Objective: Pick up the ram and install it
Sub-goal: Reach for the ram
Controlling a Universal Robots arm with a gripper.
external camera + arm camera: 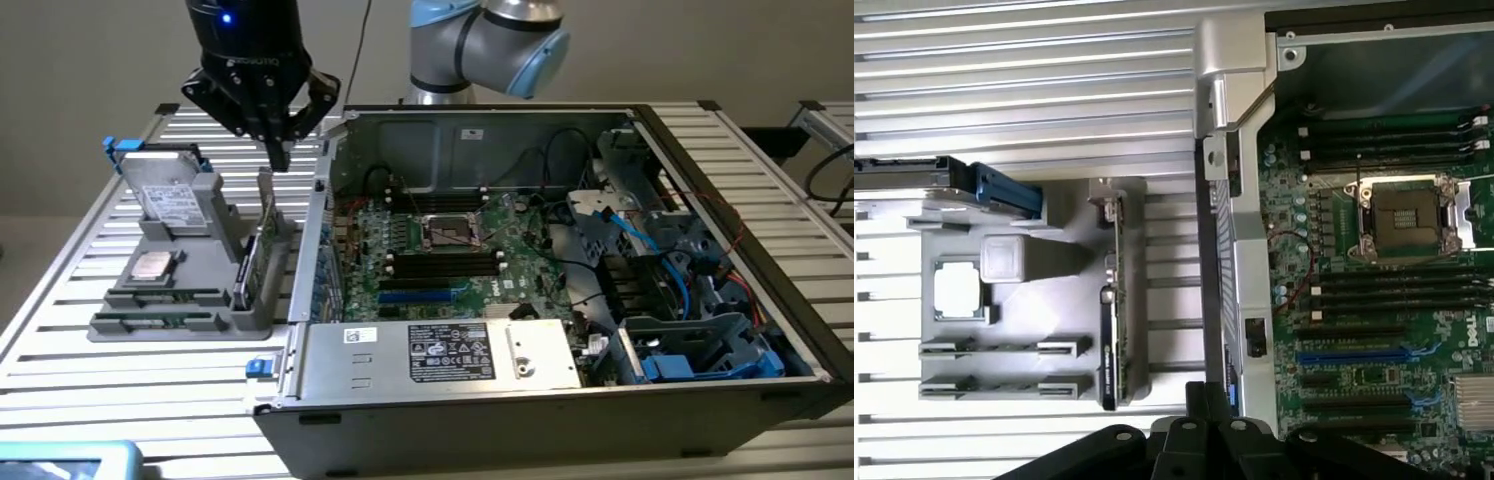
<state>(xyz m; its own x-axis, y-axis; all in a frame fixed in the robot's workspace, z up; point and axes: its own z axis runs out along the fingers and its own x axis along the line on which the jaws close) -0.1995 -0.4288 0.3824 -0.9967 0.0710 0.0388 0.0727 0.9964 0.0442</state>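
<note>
Two ram sticks stand on edge in the front slots of a grey parts holder (254, 325); one ram stick (154, 321) (1004, 348) shows as a thin green strip, the other (1004, 385) beside it. My gripper (279, 152) (1206, 400) hangs above the holder's far end, by the computer case's wall and well clear of the ram. Its fingers are pressed together, shut on nothing. The open case's motherboard (441, 250) (1374, 330) has long black memory slots (447, 262) (1399, 290) beside the processor socket (451, 232) (1409, 215).
The holder also carries a silver hard drive (170, 198), a processor chip (150, 266) (959, 290) and an upright green expansion card (267, 245) (1116, 290). The case's metal side wall (320, 230) (1239, 250) rises next to the holder. Cables and drive bays (667, 270) crowd the case's far side.
</note>
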